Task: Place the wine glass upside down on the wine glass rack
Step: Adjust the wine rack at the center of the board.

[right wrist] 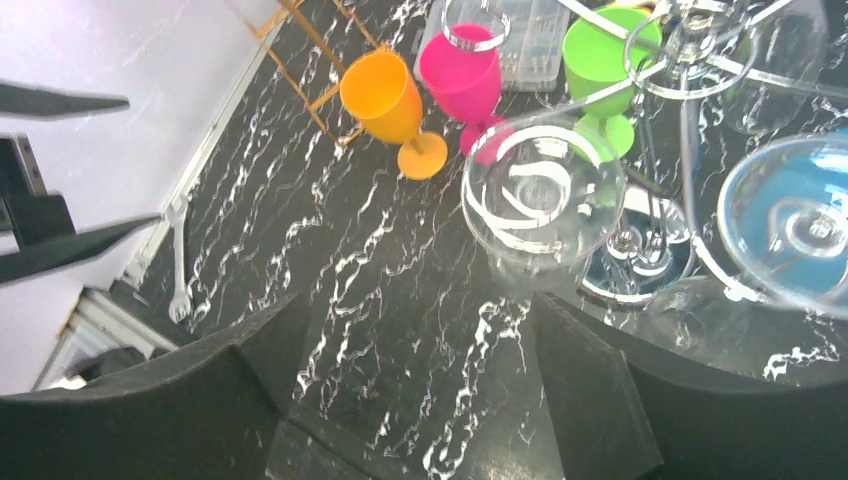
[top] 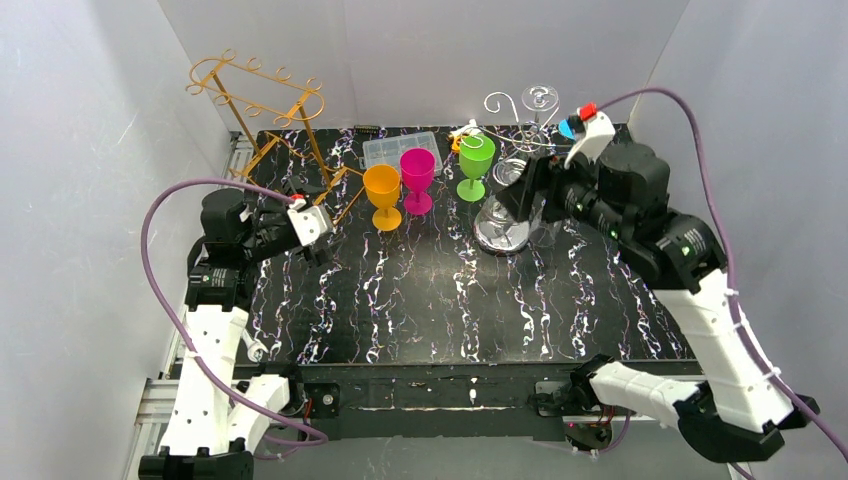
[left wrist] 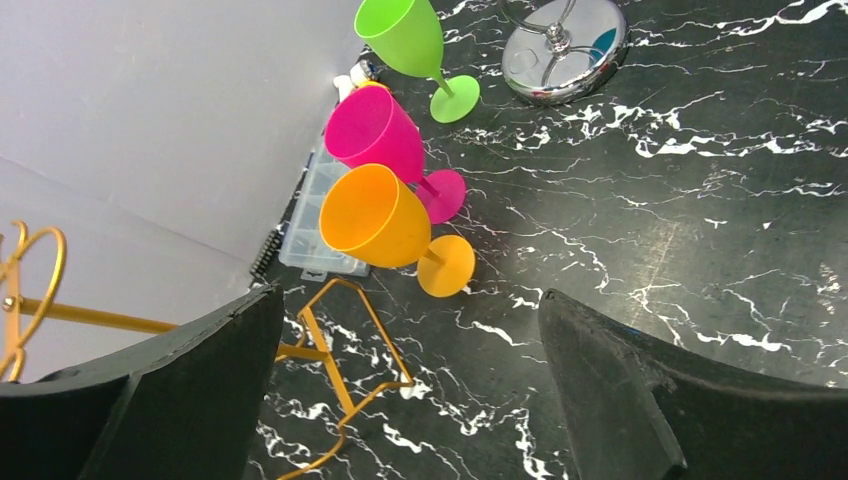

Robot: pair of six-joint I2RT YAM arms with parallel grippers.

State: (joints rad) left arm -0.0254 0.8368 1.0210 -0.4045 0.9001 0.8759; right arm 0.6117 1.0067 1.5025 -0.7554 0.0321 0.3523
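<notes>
A clear wine glass [right wrist: 543, 195] is upside down with its round foot up, at the chrome wine glass rack [top: 520, 105] at the back right. I cannot tell whether it hangs from a rack arm. In the top view this glass [top: 503, 225] sits just ahead of my right gripper [top: 525, 195]. My right gripper [right wrist: 415, 305] is open, with only bare table between its fingers and the glass just beyond the tips. My left gripper [top: 320, 235] hovers at the left. In its wrist view the left gripper [left wrist: 408, 300] is open and empty.
A second clear glass [right wrist: 795, 225] is foot-up at the rack's right. Orange [top: 382, 195], magenta [top: 417, 178] and green [top: 475, 165] plastic glasses stand upright mid-table. A gold wire rack [top: 265, 110] stands back left, a clear plastic box [top: 400, 150] behind the glasses.
</notes>
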